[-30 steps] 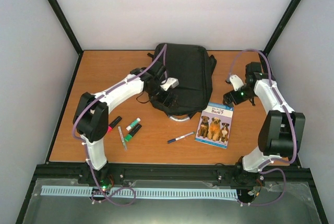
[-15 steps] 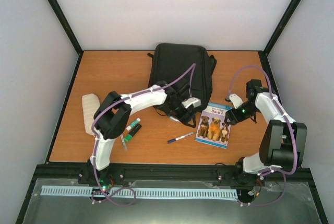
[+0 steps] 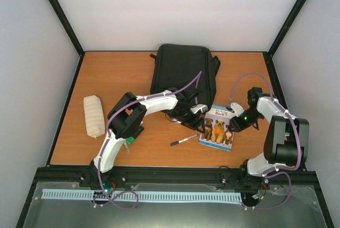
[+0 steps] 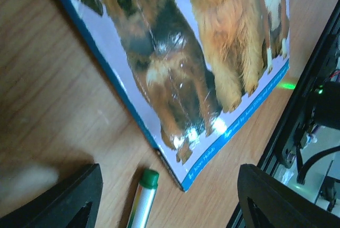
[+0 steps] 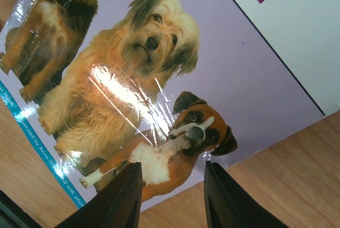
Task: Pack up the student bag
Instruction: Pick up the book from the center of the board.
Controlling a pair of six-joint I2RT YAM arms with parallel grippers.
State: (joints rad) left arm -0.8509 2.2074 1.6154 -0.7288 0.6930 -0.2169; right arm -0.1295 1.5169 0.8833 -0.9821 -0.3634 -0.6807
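Two pincers flank the dog book; the student bag lies flat up-table.

Seen from above, the student bag (image 3: 183, 71) lies at the 12 o'clock end of the table (image 3: 117, 74), its long axis running roughly 12 to 6; whether it is unzipped I cannot tell. The book (image 3: 217, 129) lies just off the bag's 5 o'clock corner, long axis about 1 to 7. The left pincer (image 4: 169, 177) hangs over the book's 7 o'clock corner with fingers wide apart and nothing clamped. The right pincer (image 5: 172, 172) hovers at the book's 3 o'clock edge, fingers drawn closer but with a gap between them, the cover showing through it. From both pincers the bag lies toward 11 o'clock, and the left arm is the nearer. A pen (image 3: 184, 140) lies at 8 o'clock from the book. The book likely goes in next, so its path runs up-table and leftward.
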